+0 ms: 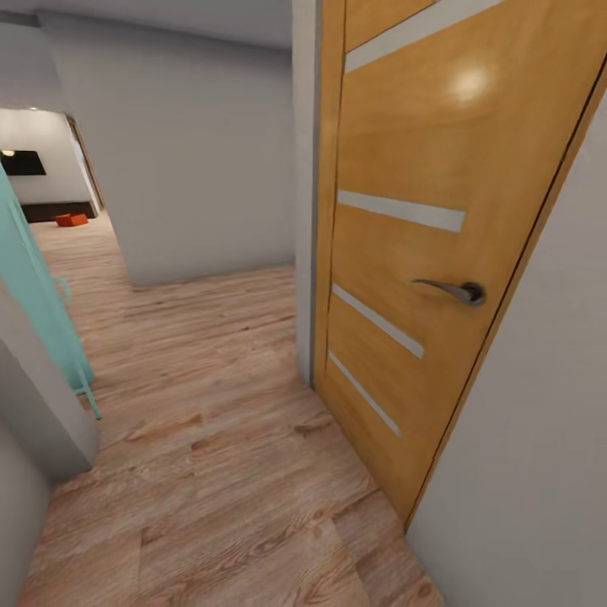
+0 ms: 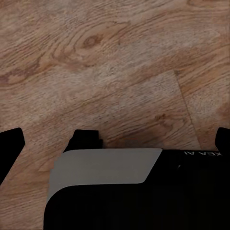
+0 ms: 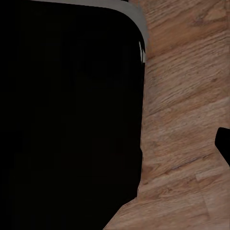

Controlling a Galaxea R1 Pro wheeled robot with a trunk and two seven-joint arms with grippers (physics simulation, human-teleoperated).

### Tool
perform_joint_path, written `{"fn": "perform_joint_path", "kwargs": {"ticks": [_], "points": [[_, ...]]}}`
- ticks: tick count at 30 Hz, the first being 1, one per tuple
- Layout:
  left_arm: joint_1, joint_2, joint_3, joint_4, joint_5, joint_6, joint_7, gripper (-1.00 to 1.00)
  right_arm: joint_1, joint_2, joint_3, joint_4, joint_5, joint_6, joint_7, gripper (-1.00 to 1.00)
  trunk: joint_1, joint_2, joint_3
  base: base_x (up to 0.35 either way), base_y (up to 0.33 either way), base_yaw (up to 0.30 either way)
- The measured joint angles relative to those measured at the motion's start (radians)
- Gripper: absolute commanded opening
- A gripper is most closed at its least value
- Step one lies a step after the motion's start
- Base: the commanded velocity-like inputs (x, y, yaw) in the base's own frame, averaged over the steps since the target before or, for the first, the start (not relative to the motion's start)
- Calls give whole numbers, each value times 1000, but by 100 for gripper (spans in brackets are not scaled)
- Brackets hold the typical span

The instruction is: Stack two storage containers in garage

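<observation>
Storage containers [image 1: 72,219], apparently one small orange-red blur (far down the hallway); jaws' state on both arms unclear.

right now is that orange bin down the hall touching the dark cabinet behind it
Cannot tell. In the head view the orange bin sits on the wood floor just before the dark cabinet, but it is too small and distant to show contact or a gap.

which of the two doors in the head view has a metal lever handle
The wooden door on the right, orange-brown with pale horizontal strips, carries the metal lever handle. The teal door at the left edge shows no such lever.
</observation>
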State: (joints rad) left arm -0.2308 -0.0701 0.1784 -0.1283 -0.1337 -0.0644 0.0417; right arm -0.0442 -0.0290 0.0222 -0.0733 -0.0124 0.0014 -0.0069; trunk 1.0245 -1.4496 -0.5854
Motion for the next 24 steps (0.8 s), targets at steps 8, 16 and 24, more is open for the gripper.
{"fn": "perform_joint_path", "kwargs": {"ticks": [8, 16, 24], "points": [[0, 0, 0, 0, 0, -2, -1, 100, 0, 8, 0, 2, -8, 0, 2, 100, 0, 0, 0, 293, 172, 10], [1, -1, 0, 0, 0, -3, 0, 100, 0, 14, 2, 2, -1, 0, 12, 100, 0, 0, 1, 285, 191, 193], [2, -2, 0, 0, 0, -3, 0, 100, 0, 8, 5, 1, 2, 0, 13, 100, 0, 0, 1, 301, 153, 231]]}}
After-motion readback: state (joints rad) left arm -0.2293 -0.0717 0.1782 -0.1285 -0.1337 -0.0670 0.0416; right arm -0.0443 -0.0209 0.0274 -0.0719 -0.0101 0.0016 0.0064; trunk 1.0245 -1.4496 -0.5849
